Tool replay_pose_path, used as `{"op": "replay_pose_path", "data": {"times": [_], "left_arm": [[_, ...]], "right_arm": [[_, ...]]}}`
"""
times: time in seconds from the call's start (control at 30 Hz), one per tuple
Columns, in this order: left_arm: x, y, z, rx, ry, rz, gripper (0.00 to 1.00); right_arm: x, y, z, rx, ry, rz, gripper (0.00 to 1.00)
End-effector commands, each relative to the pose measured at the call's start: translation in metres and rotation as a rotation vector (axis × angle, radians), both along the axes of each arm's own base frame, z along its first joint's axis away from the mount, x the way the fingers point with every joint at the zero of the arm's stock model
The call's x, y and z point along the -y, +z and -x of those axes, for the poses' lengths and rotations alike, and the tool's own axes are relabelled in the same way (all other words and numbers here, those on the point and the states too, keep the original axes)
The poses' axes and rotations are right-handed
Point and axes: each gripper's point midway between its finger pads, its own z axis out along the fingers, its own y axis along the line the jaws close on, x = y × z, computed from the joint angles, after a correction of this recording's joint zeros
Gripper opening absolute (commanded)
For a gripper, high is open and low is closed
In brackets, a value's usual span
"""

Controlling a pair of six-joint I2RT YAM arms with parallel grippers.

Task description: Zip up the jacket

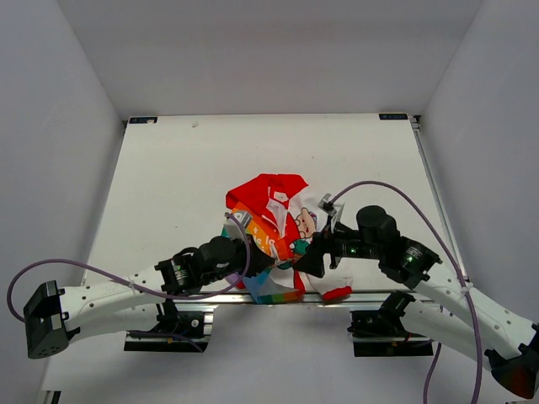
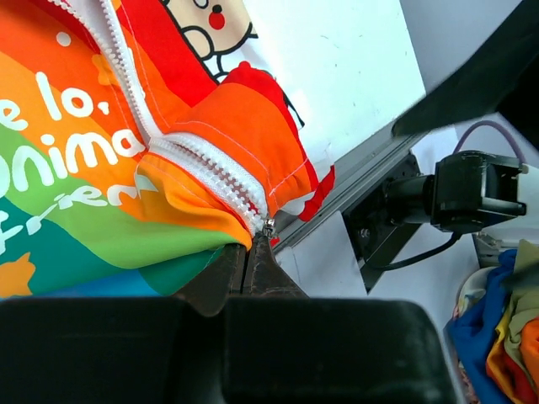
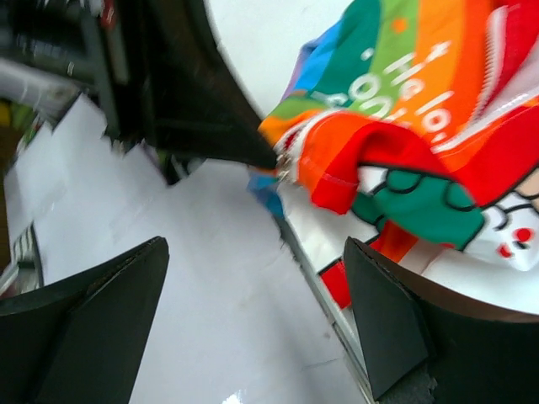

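The jacket (image 1: 274,202) lies crumpled near the table's front edge, with its red lining, rainbow hem and cartoon print showing. My left gripper (image 1: 266,268) is shut on the jacket's rainbow hem, right at the bottom end of the white zipper. In the left wrist view the closed gripper (image 2: 246,252) meets the small metal zipper slider (image 2: 269,227). The jacket (image 2: 101,168) fills the upper left of that view. My right gripper (image 1: 306,263) is open and empty, just right of the hem. In the right wrist view the right gripper (image 3: 254,244) is spread below the jacket (image 3: 404,126) and the slider (image 3: 284,172).
The white table (image 1: 185,185) is walled on three sides. Its metal front rail (image 2: 354,181) runs just under the hem, and a red cuff (image 1: 337,294) hangs over it. The right arm's base mount (image 2: 396,210) and a pile of coloured cloth (image 2: 505,337) lie beyond the edge.
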Motion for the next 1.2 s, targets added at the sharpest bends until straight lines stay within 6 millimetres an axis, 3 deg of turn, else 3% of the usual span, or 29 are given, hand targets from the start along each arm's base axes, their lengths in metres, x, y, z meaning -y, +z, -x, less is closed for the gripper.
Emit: {"op": "replay_pose_path", "data": {"times": [0.0,0.1,0.17,0.2,0.33,0.43,0.57,0.73,0.87,1.17], "left_arm": [[0.010,0.026,-0.003,0.013,-0.002,0.079,0.00],[0.012,0.029,-0.003,0.018,-0.005,0.090,0.00],[0.011,0.031,-0.004,0.022,-0.002,0.097,0.00],[0.011,0.034,-0.005,0.023,0.003,0.102,0.00],[0.010,0.037,-0.005,0.027,0.008,0.112,0.00],[0.010,0.037,-0.005,0.026,0.006,0.115,0.00],[0.011,0.037,-0.004,0.023,0.001,0.120,0.00],[0.012,0.041,-0.003,0.032,-0.005,0.132,0.00],[0.011,0.038,-0.003,0.025,0.000,0.126,0.00],[0.010,0.038,-0.006,0.021,0.021,0.138,0.00]], "right_arm": [[-0.002,-0.014,0.033,-0.034,0.191,0.029,0.89],[-0.011,-0.032,0.041,-0.058,0.214,0.051,0.89],[-0.022,-0.030,0.037,-0.038,0.197,0.011,0.89],[-0.026,-0.041,0.035,-0.034,0.168,0.027,0.89],[-0.047,-0.037,0.021,0.006,0.100,-0.088,0.89],[-0.050,-0.044,0.012,0.001,0.042,-0.121,0.89],[-0.057,-0.036,0.003,0.030,0.011,-0.167,0.89],[-0.058,-0.047,-0.007,0.033,-0.032,-0.143,0.89],[-0.067,-0.040,-0.002,0.024,0.015,-0.182,0.89],[-0.066,-0.038,0.014,-0.016,0.083,-0.207,0.76]]}}
